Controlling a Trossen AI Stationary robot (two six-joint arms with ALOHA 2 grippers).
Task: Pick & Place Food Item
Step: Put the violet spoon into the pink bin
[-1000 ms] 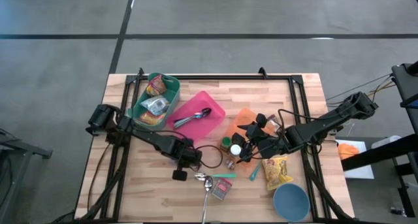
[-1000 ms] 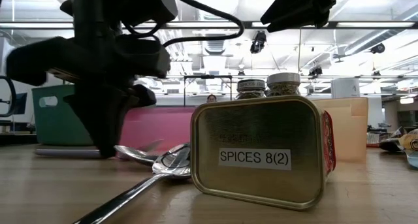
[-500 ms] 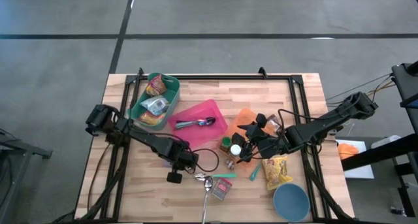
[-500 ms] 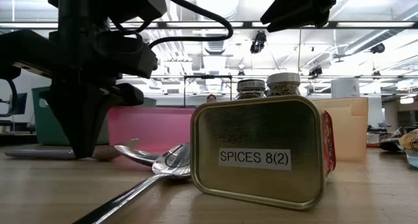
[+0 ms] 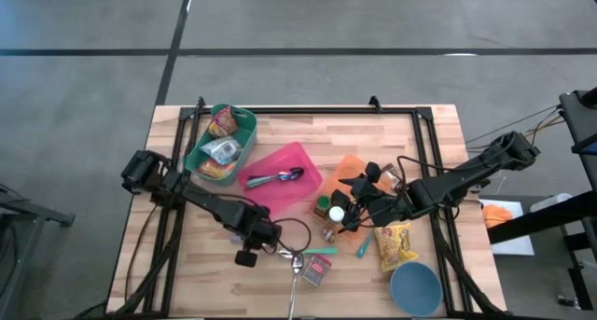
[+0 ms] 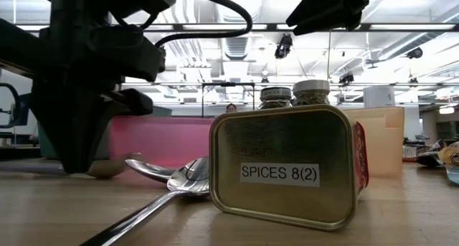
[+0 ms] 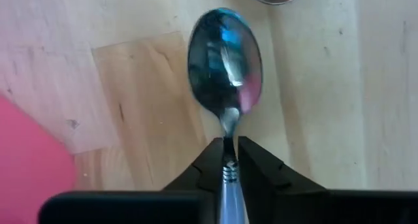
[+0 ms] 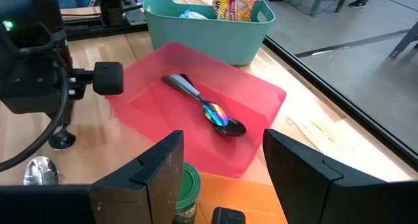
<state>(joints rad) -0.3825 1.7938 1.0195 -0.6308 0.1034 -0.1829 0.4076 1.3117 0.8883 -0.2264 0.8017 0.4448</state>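
My left gripper [image 5: 250, 255] stands near the table's front edge, pointing down and opening slightly around a shiny spoon [image 7: 225, 61]. The spoon's bowl [image 6: 107, 167] shows low beside the fingers. My right gripper [image 8: 222, 178] hovers open and holding nothing, over two spice jars [image 5: 328, 210]. A yellow snack bag [image 5: 395, 245] lies flat on the wood, and a spice tin [image 5: 315, 271] stands on its edge. A green bin [image 5: 222, 145] at the far left holds food packets. A pink tray [image 5: 280, 177] holds two more spoons. My left gripper has the spoon's neck [image 7: 228, 142], just behind the bowl, between its two fingertips. The fingers come from above, pointing steeply down. The bowl juts out past the fingertips, low over the wood. Whether it rests on the table, I cannot tell.
Two loose spoons [image 5: 297, 261] lie by the tin, with a teal utensil [image 5: 320, 251] beside them. An orange tray [image 5: 359, 173] is behind the jars. A blue bowl [image 5: 415, 288] stands at the near right corner. A black cable [image 5: 297, 229] loops over the table's middle.
My left gripper has moved toward the table's near left, taking the spoon along, and is now opening around it. The pink tray has slid a little toward the near edge and turned slightly. My right arm has kept still.
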